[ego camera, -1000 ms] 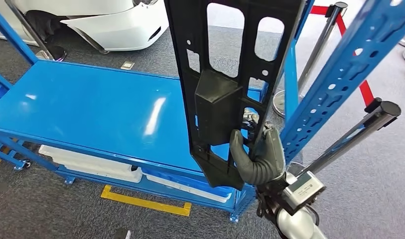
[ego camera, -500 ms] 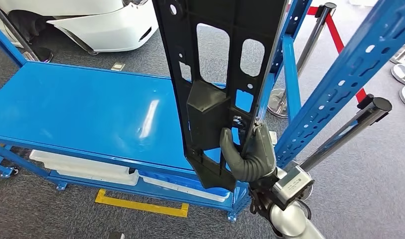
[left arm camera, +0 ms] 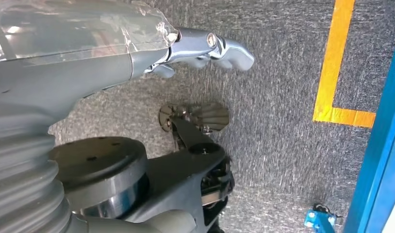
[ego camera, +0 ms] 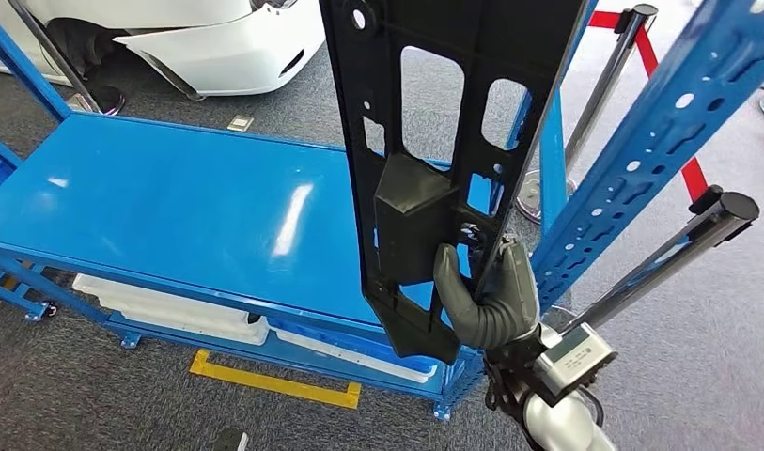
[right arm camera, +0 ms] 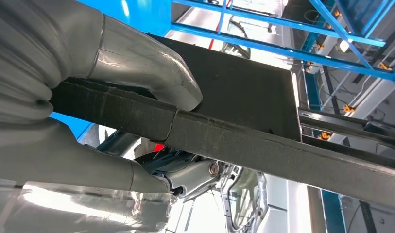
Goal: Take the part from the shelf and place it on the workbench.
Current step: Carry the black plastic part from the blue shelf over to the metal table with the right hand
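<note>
A long black plastic part [ego camera: 453, 94] with cut-outs and a box-shaped bulge stands nearly upright in front of me. My right hand [ego camera: 486, 296] grips it near its lower end, thumb on the front face. In the right wrist view the thumb [right arm camera: 137, 63] presses on the part's [right arm camera: 253, 97] edge. The part hangs over the right end of the blue workbench [ego camera: 171, 207], whose glossy top is bare. A blue perforated shelf upright [ego camera: 660, 132] slants past on the right. My left hand [left arm camera: 137, 53] hangs over the grey carpet, fingers apart and holding nothing.
A white car bumper [ego camera: 218, 47] lies beyond the bench. A stanchion with red belt [ego camera: 631, 28] stands at the back right, and a black-capped metal pole [ego camera: 678, 244] leans near my right arm. White trays [ego camera: 171, 305] sit under the bench; yellow floor tape [ego camera: 274, 381] runs before it.
The whole picture swung left and then back right, so the camera moved. The part stays in my right hand's grip, in much the same upright pose.
</note>
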